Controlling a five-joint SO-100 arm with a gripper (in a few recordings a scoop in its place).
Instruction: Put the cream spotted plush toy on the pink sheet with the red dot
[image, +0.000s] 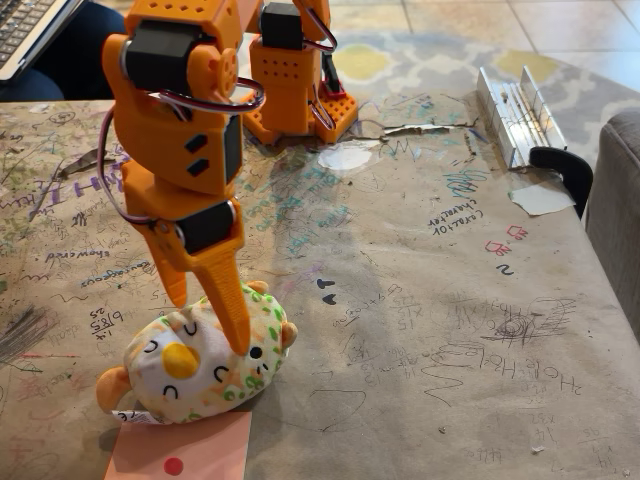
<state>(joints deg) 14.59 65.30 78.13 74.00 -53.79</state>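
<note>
Your orange arm reaching down over the table, gripper straddling the plush, one finger each side, closing on its top, plush sitting on the scribbled brown paper cover, lower edge touching the pink sheet w/ red dot, mostly off it

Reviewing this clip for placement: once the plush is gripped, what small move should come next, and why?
Probably a short carry toward the camera. The end effector straddles the cream spotted plush toy, which only touches the far edge of the pink sheet with the red dot; most of the sheet lies nearer.
</note>
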